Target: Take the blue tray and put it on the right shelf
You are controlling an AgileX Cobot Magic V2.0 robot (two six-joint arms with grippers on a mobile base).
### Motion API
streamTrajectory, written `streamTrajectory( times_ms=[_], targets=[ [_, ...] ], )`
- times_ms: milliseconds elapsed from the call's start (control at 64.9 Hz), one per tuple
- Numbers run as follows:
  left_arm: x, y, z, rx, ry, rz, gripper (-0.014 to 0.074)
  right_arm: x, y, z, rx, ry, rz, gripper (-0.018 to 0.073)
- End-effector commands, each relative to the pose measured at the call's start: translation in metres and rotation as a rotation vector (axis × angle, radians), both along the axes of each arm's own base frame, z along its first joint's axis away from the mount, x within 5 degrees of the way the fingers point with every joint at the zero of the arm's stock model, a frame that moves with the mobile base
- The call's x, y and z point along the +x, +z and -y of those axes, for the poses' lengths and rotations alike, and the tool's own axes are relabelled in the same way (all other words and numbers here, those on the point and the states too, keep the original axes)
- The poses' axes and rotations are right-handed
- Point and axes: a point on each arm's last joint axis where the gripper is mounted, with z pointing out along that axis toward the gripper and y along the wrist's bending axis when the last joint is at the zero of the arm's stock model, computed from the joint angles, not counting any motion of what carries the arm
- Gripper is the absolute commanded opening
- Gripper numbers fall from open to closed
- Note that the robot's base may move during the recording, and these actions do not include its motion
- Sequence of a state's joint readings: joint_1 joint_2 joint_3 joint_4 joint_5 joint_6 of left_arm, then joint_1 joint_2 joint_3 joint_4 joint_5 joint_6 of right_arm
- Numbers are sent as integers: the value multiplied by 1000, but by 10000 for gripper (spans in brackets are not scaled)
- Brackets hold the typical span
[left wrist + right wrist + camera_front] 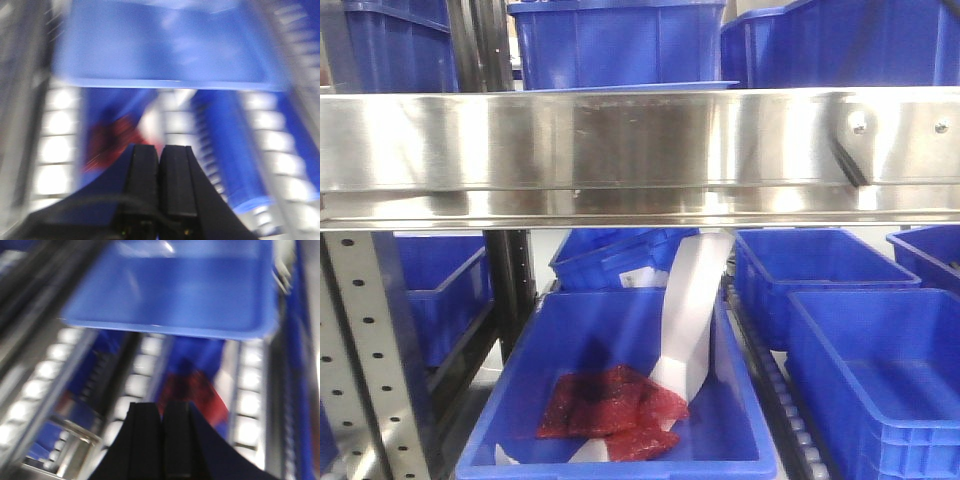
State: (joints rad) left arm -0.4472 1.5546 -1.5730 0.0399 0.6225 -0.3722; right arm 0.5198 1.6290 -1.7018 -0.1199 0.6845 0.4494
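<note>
Exterior front-facing view: a perforated grey steel upright (365, 350) stands at the left edge. Across the frame runs the shiny stainless-steel front rail of the right shelf (620, 140). Just above that rail, near the middle, a thin sliver of the wide, shallow, light periwinkle-blue plastic tray (630, 87) shows edge-on. It appears to rest on the upper level in front of deep, darker blue plastic bins (615, 40). Below the rail, a deep blue bin (620, 400) holds crinkled red packets (610, 410) and a white curved strip (690, 320). More deep bins sit to its right.

Left wrist-mounted view, badly blurred: the tray (165, 45) fills the top, lying on rows of pale rollers. The black left gripper (160, 175) sits below, apart from the tray, its two fingers pressed together on nothing.

Right wrist-mounted view, also blurred: the tray (180, 290) lies ahead. The black right gripper (161, 440) is likewise pressed together, empty and apart from the tray.

The tray looks light, stiff and glossy, so likely slippery. Its flared near rim seems the best place to pinch, ideally from both sides.

Neither arm shows in the front view, and most of the tray is hidden there by the rail.
</note>
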Motion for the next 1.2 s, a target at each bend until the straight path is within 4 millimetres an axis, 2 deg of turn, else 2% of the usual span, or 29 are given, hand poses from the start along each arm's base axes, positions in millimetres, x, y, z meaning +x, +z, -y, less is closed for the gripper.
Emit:
streamTrajectory(
  times_ms=[0,231,447,617,786,971,1187],
  targets=[
    [-25,29,-7,-130,-11,213,-48,-32,33,13,68,43,256,56],
    [-74,13,-30,-214,-30,425,-48,-84,-1,41,32,97,384,56],
    [-121,-15,-51,-240,-64,585,-48,-129,-18,67,29,115,434,56],
    [-159,-41,-69,-246,-70,605,-48,-163,-31,86,4,133,499,56],
    [-193,-59,-84,-203,-97,659,-48,-193,-40,103,-24,149,585,56],
    [-216,-70,-94,-141,-130,726,-48,-215,-51,118,-28,131,585,56],
    [-231,-67,-99,-148,-139,807,-48,-233,-45,129,-3,113,636,56]
  ],
)
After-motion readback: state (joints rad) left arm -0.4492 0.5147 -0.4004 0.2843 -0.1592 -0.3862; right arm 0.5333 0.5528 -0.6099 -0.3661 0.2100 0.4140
